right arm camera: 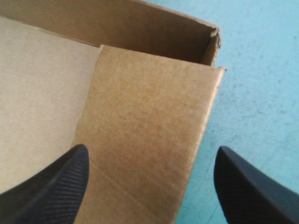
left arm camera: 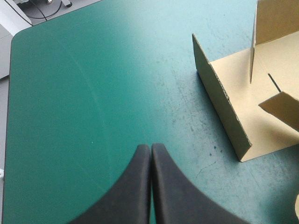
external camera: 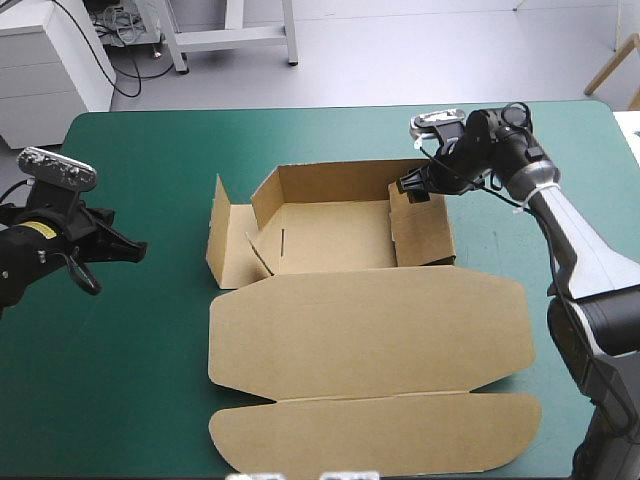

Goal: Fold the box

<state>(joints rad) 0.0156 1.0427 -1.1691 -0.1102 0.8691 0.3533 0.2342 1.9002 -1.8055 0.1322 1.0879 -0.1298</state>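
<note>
High view and both wrist views, one moment. The box (external camera: 370, 330) was recorded at the middle of the table, on the teal-green cover (external camera: 130, 380), as an open tray with its lid laid flat.

Nearest the table's near edge, the lid's rounded end flap (external camera: 375, 435) was seen lying flat. Beyond a crease, the broad lid panel (external camera: 365, 325) was spread flat as well. Farther still, the tray (external camera: 330, 235) was found with its far wall and right wall (external camera: 422, 232) raised. The left wall (external camera: 235, 235) was folded outward onto the cover, with only its outer end strip stood upright and a small flap tilted at the tray's near left corner.

The left gripper (external camera: 135, 250) was held over bare cover, well to the left of the box, level with the tray and pointed toward it. In the left wrist view this gripper (left arm camera: 150, 147) was shown with its black fingers pressed together into one arch and nothing between them. The box (left arm camera: 233, 112) was seen ahead of it and apart from it.

At the tray's far right corner, the right gripper (external camera: 412, 187) was placed over the top edge of the right wall. In the right wrist view its (right arm camera: 152, 151) fingers were spread wide, one over the tray's inside, the other over the cover (right arm camera: 261, 70), with the box (right arm camera: 149, 93) wall between them. Contact with the board could not be told.
</note>
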